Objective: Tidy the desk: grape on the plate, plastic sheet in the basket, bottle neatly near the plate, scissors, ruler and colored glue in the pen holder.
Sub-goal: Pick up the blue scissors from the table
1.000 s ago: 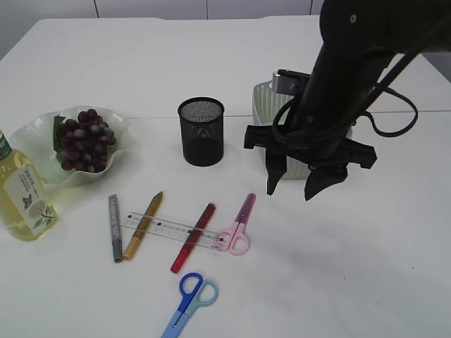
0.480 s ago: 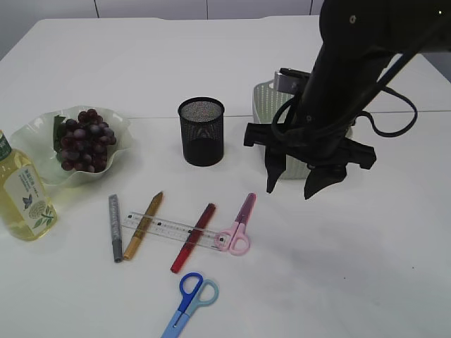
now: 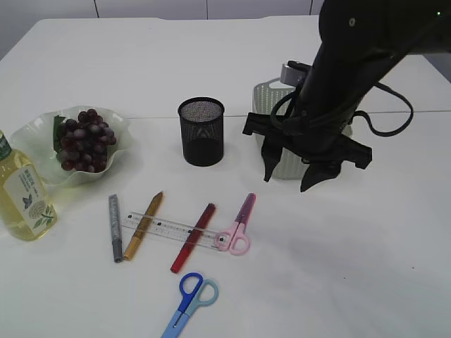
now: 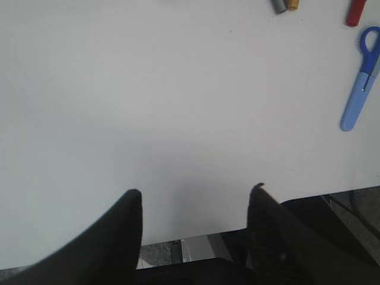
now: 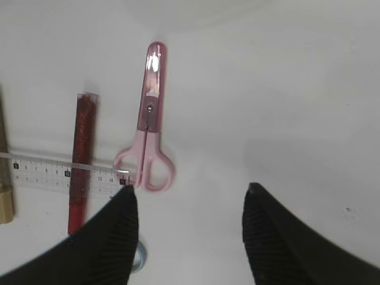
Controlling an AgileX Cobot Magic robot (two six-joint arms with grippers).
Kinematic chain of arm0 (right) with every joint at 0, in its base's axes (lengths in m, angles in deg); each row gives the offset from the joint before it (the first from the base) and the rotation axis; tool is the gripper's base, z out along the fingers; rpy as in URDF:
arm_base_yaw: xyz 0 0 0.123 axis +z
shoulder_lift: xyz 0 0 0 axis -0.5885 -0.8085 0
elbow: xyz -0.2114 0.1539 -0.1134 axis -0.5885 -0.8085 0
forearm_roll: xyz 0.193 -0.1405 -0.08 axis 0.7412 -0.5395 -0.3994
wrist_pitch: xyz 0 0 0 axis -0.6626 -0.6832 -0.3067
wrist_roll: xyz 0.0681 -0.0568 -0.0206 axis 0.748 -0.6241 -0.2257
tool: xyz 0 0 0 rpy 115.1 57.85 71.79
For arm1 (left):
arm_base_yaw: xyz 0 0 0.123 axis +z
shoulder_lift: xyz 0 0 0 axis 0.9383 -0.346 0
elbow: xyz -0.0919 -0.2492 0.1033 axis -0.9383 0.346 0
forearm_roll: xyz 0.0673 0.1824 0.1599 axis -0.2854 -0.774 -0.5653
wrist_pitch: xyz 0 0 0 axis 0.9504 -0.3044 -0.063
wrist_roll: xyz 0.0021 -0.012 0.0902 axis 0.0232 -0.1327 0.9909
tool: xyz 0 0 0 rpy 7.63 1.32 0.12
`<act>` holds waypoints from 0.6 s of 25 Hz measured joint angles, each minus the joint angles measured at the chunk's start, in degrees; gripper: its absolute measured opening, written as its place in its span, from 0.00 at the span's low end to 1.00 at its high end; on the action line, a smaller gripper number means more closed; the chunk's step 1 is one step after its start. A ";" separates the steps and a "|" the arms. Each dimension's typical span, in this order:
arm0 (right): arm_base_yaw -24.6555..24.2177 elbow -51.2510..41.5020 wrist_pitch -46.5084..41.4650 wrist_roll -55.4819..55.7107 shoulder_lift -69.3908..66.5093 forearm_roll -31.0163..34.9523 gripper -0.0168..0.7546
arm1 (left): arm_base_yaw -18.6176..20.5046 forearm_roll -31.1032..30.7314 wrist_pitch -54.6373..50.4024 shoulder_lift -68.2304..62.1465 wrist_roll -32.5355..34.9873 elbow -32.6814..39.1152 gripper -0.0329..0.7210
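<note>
White tabletop (image 3: pixel 366 267) fills the scene. At the left edge a bottle (image 3: pixel 21 193) of pale yellow liquid stands upright just beside a wavy clear plate (image 3: pixel 32 134) that holds a bunch of dark grapes (image 3: pixel 83 139). A black mesh pen holder (image 3: pixel 201 131) stands near the middle, with a pale green basket (image 3: pixel 271 98) to its right, partly hidden by the black arm. The right gripper (image 3: pixel 292 182) hangs above the table in front of the basket, jaws apart and empty. Below lie a grey glue stick (image 3: pixel 114 227), a gold glue stick (image 3: pixel 144 224) and a red glue stick (image 3: pixel 192 237), with a clear ruler (image 3: pixel 165 229) across the last two. Pink scissors (image 3: pixel 238 224) touch the ruler's right end; blue scissors (image 3: pixel 189 303) lie nearer the front edge. The left gripper (image 4: pixel 195 199) hovers over bare table, jaws apart and empty.
</note>
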 joint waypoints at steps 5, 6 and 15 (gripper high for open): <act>0.98 0.00 0.82 2.29 -2.57 -0.14 0.55 | 0.00 0.00 0.00 0.00 0.00 0.00 0.60; 1.34 0.00 1.16 2.63 -3.29 -0.14 0.55 | 0.00 0.00 0.00 0.00 0.00 0.00 0.60; 4.23 1.78 2.05 3.21 -8.52 -0.14 0.55 | 0.00 0.02 -0.03 0.00 -0.52 0.00 0.60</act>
